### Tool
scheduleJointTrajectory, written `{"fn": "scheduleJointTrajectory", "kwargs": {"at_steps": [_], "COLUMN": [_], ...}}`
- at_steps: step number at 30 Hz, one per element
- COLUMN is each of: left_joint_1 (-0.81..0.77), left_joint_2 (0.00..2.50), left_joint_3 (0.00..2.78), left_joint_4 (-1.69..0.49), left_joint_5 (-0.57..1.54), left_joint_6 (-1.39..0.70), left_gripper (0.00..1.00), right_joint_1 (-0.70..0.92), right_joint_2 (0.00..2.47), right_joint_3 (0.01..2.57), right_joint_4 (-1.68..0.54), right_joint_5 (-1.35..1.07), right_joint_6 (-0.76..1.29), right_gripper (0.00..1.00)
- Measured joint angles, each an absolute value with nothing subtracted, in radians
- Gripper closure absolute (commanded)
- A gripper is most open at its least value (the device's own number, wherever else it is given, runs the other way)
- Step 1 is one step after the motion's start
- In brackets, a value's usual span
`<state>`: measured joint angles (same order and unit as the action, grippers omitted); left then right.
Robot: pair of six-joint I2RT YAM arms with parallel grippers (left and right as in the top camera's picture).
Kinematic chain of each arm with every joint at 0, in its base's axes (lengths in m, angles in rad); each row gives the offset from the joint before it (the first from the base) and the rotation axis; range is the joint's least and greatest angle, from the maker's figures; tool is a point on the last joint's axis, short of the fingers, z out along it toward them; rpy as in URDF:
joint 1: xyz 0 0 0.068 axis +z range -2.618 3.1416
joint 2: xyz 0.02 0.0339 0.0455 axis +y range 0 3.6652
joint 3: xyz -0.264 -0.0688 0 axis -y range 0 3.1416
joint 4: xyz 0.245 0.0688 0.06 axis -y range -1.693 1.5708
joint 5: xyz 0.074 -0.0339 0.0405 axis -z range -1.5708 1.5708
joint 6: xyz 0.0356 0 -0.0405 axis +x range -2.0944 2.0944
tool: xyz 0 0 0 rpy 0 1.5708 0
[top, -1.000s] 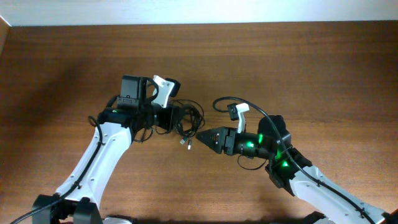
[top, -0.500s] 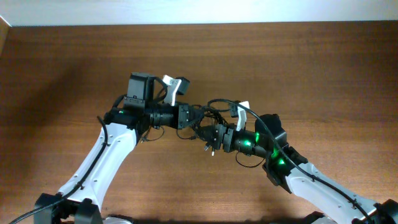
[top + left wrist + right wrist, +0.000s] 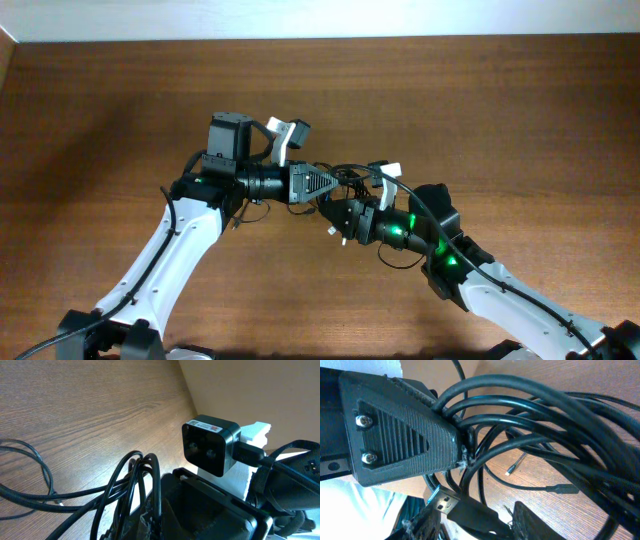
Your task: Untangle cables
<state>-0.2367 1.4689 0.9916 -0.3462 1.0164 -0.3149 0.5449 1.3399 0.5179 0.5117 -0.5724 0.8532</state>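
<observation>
Both arms have closed in over the middle of the desk [image 3: 100, 120] in the last second. The left arm [image 3: 170, 240] has swung inward and carried the cables [image 3: 350, 176] with it, and the right arm [image 3: 500, 290] has pushed forward to meet it.

My left gripper [image 3: 330, 185] is clamped tight on the cables, with several black loops fanning out from its tip. I judge it is there as the anchor, holding the clump off the wood so that single strands hang free for the other side to pull.

My right gripper [image 3: 335, 212] sits just beside and a little below it, nose to nose. In the right wrist view its fingers [image 3: 530, 517] stand on either side of a strand. I cannot tell whether they have bitten on it yet.

That strand ends in a flat metal plug [image 3: 447, 504], a sensible thing to draw out first, since a free end can be threaded back through the loops. A smaller plug [image 3: 514, 466] lies lower down, near the wood.

Around all this the desk is dark brown with a fine grain. A pale wall [image 3: 300, 15] runs along its far edge.
</observation>
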Motion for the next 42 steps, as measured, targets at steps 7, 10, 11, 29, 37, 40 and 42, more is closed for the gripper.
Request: {"fn": "scheduleJointTrajectory", "kwargs": {"at_steps": [7,10,11,29,37,40,42], "left_joint_1": [-0.238,-0.237,-0.237,-0.207,-0.197,-0.195,-0.166], "left_joint_2": [1.47,1.47,1.47,1.471,1.468,1.468,1.468], "left_joint_3": [0.992,0.992,0.992,0.993,0.995,0.994,0.988], "left_joint_4": [-0.344,-0.343,-0.343,-0.437,-0.437,-0.352,-0.238], "left_joint_5": [0.991,0.979,0.972,0.773,0.433,0.393,0.363], "left_joint_6": [-0.315,-0.315,-0.315,-0.342,-0.45,-0.525,-0.536], "left_gripper": [1.0,1.0,1.0,1.0,1.0,1.0,1.0], "right_joint_1": [0.552,0.552,0.552,0.517,0.304,0.282,0.265], "right_joint_2": [1.34,1.338,1.338,1.348,1.348,1.347,1.341], "right_joint_3": [0.518,0.518,0.518,0.521,0.512,0.513,0.514], "right_joint_4": [0.517,0.517,0.515,0.572,0.663,0.651,0.563], "right_joint_5": [-0.538,-0.531,-0.527,-0.514,-0.688,-0.748,-0.769], "right_joint_6": [0.912,0.917,0.923,0.941,0.943,0.945,0.943], "right_gripper": [0.87,0.93,0.96,0.96,0.94,0.73,0.47]}}
